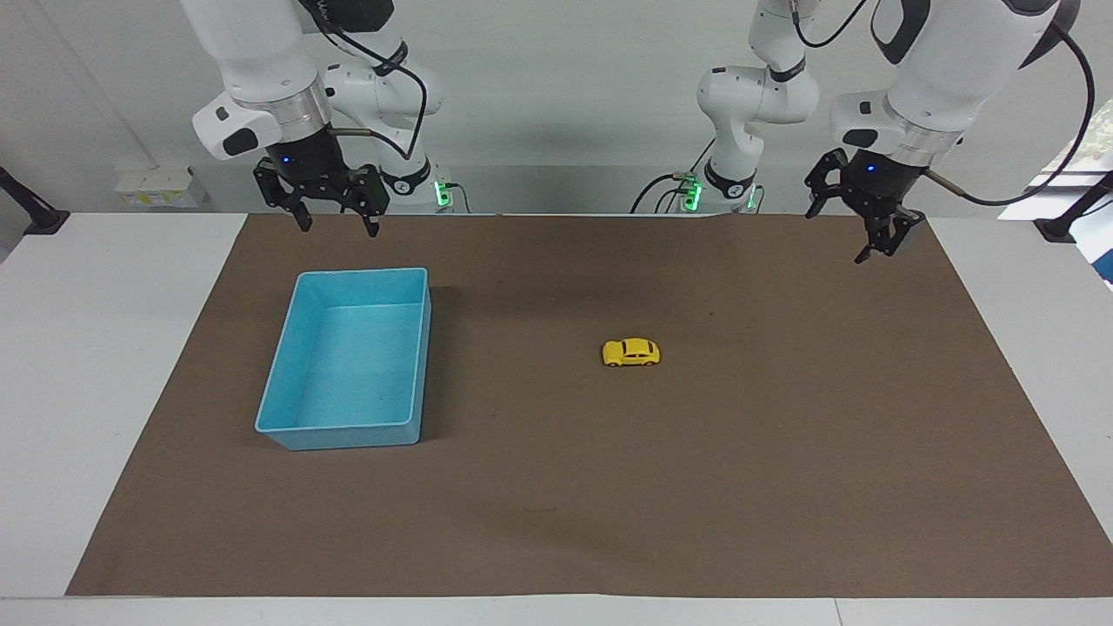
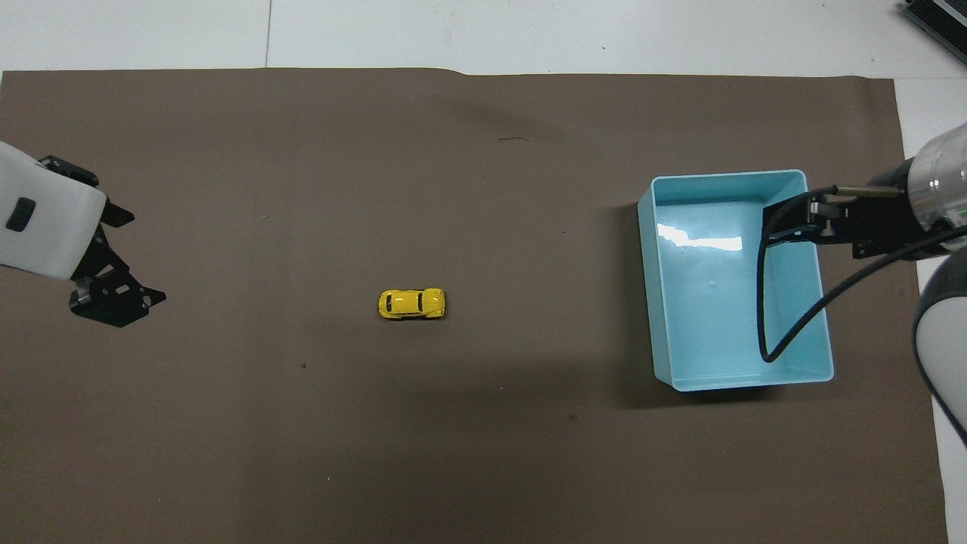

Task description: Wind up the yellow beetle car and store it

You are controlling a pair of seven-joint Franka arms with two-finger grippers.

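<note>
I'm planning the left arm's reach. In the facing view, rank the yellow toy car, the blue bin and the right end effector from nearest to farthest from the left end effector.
1. The tiny yellow beetle-shaped toy car, on the mat's middle.
2. The open light-blue plastic bin, toward the right arm's end.
3. The right end effector, raised at the mat's edge by the bin.

The left end effector hangs open over its own end.

**Surfaces and finishes on the table**

The tiny yellow beetle-shaped toy car (image 1: 631, 352) has a glossy, smooth painted shell, and lies well apart from the left gripper (image 1: 856, 235) of matt black metal-looking links. The rectangular light-blue plastic bin (image 1: 348, 432) is smooth and shiny, throwing a bright white glare off its floor below the right gripper (image 1: 334, 211), likewise matt black. Both stand on a flat brown paper-like mat (image 1: 696, 504), dull and slightly grainy. The white table top (image 1: 87, 348) looks smooth and satin. The arms' white shells are glossy plastic.
</note>
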